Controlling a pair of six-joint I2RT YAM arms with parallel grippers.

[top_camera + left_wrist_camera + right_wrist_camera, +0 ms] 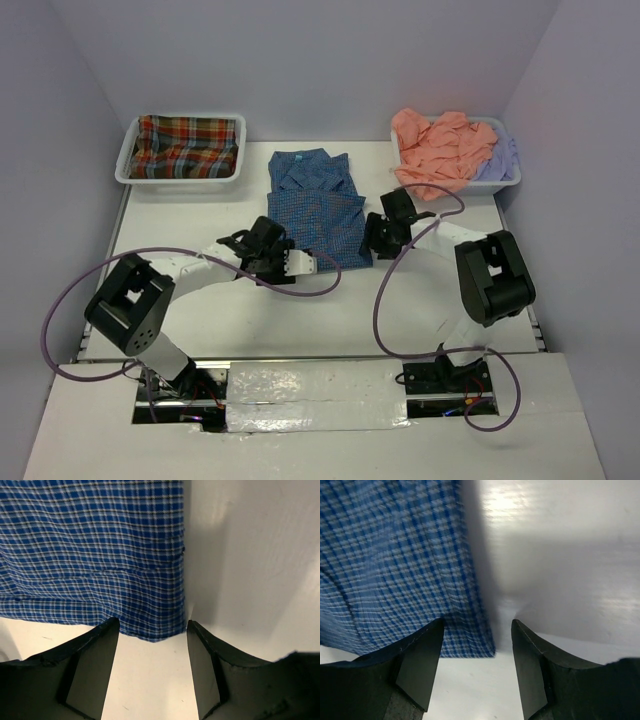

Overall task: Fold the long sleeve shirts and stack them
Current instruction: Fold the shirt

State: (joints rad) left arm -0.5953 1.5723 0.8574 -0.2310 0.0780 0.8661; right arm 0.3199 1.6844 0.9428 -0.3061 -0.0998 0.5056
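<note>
blue checked shirt (313, 205) lies flat mid-table, partly folded into a rough rectangle; table (190, 215) is white; left gripper (152, 624) sits low at the shirt's near-left corner, jaws spread wide, nothing pinched; the cloth corner pokes into the gap between its fingers (95, 665), bare table to the right of the cloth in that view; right gripper (477, 624) is at the near-right edge of the same shirt, also spread and empty; shirt edge runs down just inside the finger on the left of that view, corner ending in the gap; that view is blurred, so can't tell if the fingertip touches the cloth or hovers just above it; other shirts are in trays at the far edge: red-green plaid shirt (185, 145) laid fairly flat in the left tray (124, 168); salmon orange shirt (438, 150) bunched in the right tray (512, 183), hanging over its near rim; pale lavender shirt (498, 158) beside it at that tray's right end
</note>
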